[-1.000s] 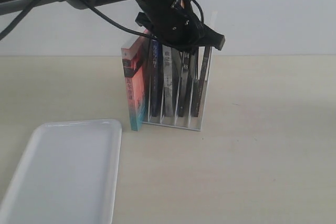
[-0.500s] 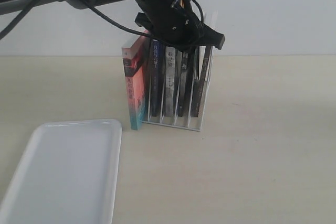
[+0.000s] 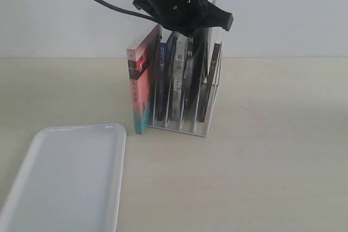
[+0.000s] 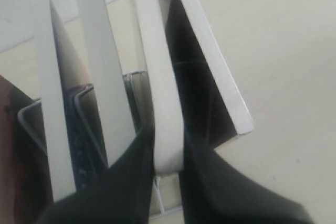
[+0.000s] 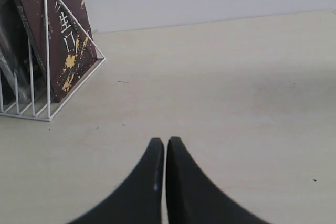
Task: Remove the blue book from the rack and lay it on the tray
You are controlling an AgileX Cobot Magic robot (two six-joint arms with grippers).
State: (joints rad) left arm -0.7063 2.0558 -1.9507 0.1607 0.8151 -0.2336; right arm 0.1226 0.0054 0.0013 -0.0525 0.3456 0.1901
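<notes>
Lower left, the tray point(image 3: 65, 188): smooth white plastic with a soft sheen. Now the rack point(image 3: 179, 129), thin white-coated wire. The table point(image 3: 272, 161) is matt, pale wood-look. And the left gripper point(image 4: 168, 169), matt black, pinches a book point(image 4: 157, 77) edged in plain white paper.
</notes>
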